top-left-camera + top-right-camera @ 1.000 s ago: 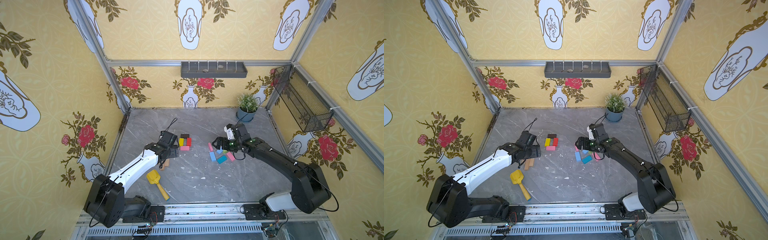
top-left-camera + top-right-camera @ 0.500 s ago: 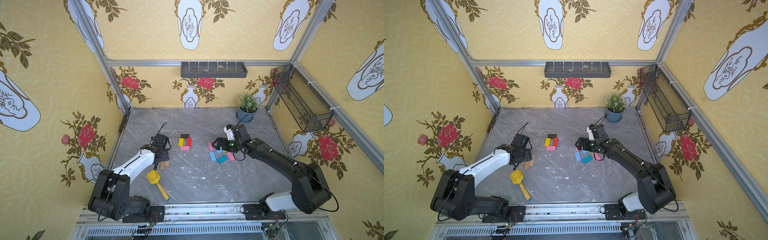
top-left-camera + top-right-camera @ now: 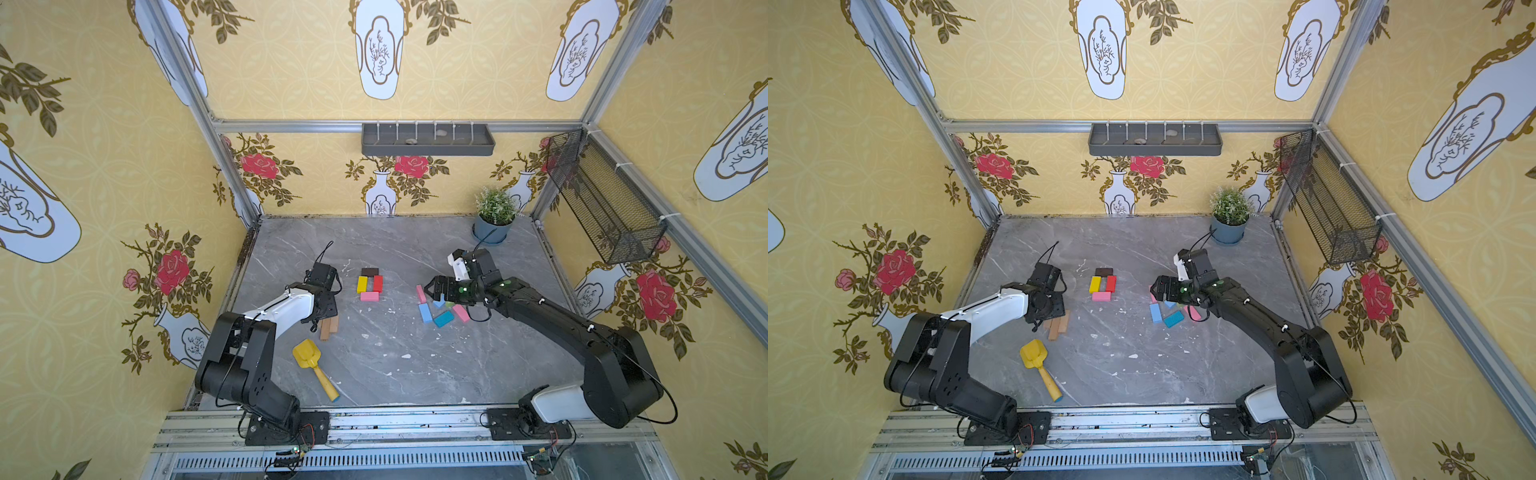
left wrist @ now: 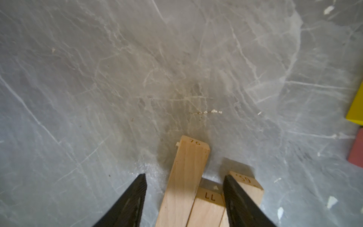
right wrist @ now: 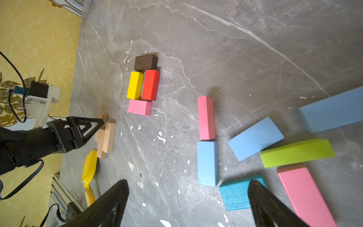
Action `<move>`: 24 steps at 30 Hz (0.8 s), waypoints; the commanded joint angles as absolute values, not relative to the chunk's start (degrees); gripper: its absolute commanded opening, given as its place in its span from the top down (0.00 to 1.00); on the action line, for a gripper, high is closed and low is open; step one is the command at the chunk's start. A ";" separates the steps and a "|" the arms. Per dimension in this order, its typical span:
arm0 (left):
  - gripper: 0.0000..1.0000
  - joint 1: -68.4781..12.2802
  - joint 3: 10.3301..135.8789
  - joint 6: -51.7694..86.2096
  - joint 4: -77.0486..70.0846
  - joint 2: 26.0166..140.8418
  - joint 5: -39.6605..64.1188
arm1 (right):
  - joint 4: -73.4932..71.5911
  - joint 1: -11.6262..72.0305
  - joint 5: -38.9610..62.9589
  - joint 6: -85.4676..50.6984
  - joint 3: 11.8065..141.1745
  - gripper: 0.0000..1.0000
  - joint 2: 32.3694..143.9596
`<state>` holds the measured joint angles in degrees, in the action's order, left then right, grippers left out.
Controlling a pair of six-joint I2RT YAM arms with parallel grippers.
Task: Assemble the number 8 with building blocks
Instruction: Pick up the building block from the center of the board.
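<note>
Four blocks (image 5: 145, 84) seemingly form the upper loop; the rest are unplaced. Left gripper (image 4: 184, 175), part-open, straddles tan blocks (image 4: 189, 157); right gripper (image 5: 188, 181) gapes empty.

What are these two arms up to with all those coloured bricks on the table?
They are laying out a figure 8 from blocks. Four blocks, dark brown, yellow, red and pink, lie together mid-table as a start. The left gripper is down over the tan blocks, jaws apart around them, not yet gripping. The right gripper hangs open above the loose pile of blue, pink, green and teal blocks, holding nothing.
</note>
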<state>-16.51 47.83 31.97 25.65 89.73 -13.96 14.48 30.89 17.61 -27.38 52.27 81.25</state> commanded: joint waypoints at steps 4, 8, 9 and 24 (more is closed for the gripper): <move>0.49 -16.00 48.11 31.11 23.91 91.35 -12.84 | 12.91 30.89 17.62 -27.35 52.36 0.02 81.83; 0.56 -15.92 48.18 31.01 23.82 92.26 -12.74 | 12.92 30.94 17.64 -27.45 52.38 0.02 81.83; 0.58 -15.91 48.16 30.96 23.75 92.35 -12.75 | 12.87 30.92 17.63 -27.42 52.37 0.02 81.84; 0.87 -15.92 50.04 30.99 25.19 93.00 -12.84 | 13.06 30.96 17.45 -27.56 51.90 0.03 81.18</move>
<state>-15.97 49.56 31.31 24.23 93.43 -12.78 14.50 30.92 17.61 -27.42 52.01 81.60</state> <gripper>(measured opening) 0.230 0.975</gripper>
